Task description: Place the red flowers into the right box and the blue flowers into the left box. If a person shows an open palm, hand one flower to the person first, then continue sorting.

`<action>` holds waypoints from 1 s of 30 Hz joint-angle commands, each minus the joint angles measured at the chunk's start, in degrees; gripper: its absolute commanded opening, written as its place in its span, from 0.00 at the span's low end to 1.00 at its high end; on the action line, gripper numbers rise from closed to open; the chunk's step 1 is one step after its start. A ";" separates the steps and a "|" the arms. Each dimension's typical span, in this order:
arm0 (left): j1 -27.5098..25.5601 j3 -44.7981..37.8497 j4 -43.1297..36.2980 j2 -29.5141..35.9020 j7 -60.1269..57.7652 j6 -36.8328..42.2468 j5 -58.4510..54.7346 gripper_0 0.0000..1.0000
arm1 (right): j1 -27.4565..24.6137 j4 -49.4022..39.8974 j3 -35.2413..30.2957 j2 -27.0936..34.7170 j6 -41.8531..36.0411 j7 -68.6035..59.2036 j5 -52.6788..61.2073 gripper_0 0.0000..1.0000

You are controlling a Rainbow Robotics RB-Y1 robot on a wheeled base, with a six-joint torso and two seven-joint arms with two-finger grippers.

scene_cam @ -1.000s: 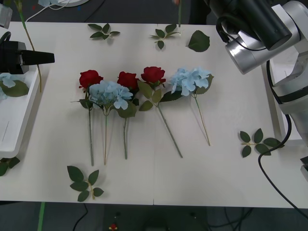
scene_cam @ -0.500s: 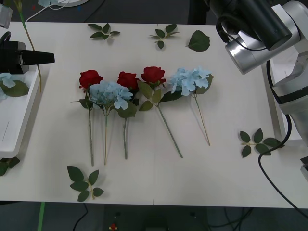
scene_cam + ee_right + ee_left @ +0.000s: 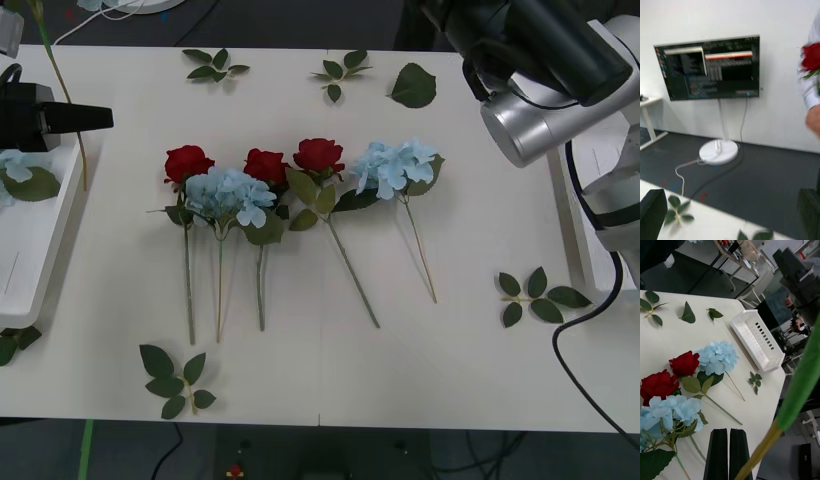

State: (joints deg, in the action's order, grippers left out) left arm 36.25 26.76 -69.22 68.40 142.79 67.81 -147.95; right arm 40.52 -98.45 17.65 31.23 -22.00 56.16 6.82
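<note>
Three red flowers (image 3: 265, 165) and two blue flowers (image 3: 398, 164) lie in a row mid-table (image 3: 330, 370), blooms away from the robot, stems toward it. Another blue flower (image 3: 14, 163) rests in the left box (image 3: 35, 262) at the table's left edge; the right box (image 3: 759, 339) sits at the opposite edge. The left gripper (image 3: 728, 453), over the left box, has its fingers clenched together. The right gripper (image 3: 730, 210), raised beyond the far edge, is released, fingers spread. A fourth red bloom (image 3: 811, 57) is beside a person's sleeve (image 3: 809, 88).
</note>
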 commanded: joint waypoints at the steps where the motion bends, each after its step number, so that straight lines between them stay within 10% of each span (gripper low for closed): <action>1: 1.81 -0.92 0.23 2.97 -0.49 -0.58 -1.29 0.00 | -4.75 -11.41 0.10 6.04 -10.78 1.84 3.81 1.00; 13: 9.55 -1.00 6.38 10.27 -13.15 4.26 12.16 0.00 | -17.32 -25.48 -2.01 16.93 -32.23 3.86 12.95 1.00; 30: 21.06 -1.09 41.28 10.70 -17.10 18.67 38.18 0.00 | -22.06 -23.81 -0.78 23.17 -43.21 10.98 30.09 1.00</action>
State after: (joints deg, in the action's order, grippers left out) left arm 55.16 26.73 -30.81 76.47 122.27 86.08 -113.36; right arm 18.61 -122.26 17.15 52.17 -65.09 65.82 36.00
